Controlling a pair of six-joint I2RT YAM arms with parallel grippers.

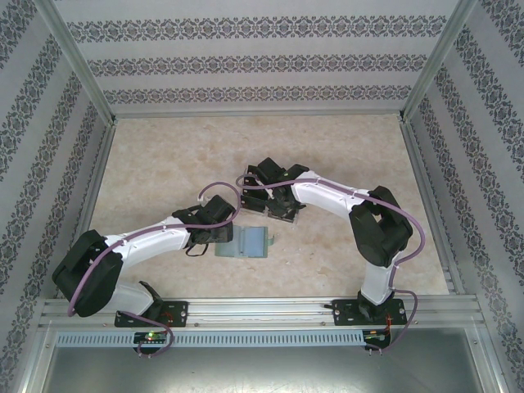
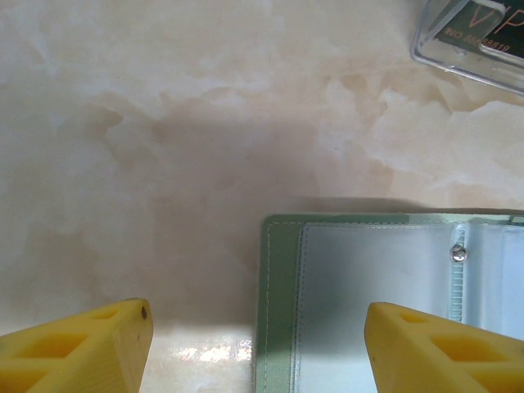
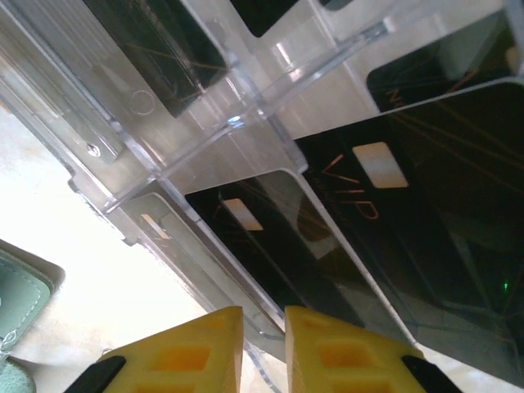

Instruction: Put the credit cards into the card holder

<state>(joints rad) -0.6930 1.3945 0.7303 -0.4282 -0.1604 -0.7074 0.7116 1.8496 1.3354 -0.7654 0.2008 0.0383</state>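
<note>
Left gripper (image 2: 255, 318) stood wide open, holding nothing, astride the left edge of the card holder (image 2: 368, 262), which lay opened flat on the table (image 2: 164, 164). Right gripper (image 3: 264, 319) was nearly closed at the edge of the credit cards (image 3: 426, 246) in the clear tray (image 3: 246, 139); cannot tell whether it held one.

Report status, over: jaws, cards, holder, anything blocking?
Left jaws open, astride edge of card holder. Right jaws near shut at cards in clear tray, grip unclear. Nothing seen blocking tray to holder.

Clear plastic tray (image 3: 246, 131) — marbled tabletop (image 1: 164, 164)
</note>
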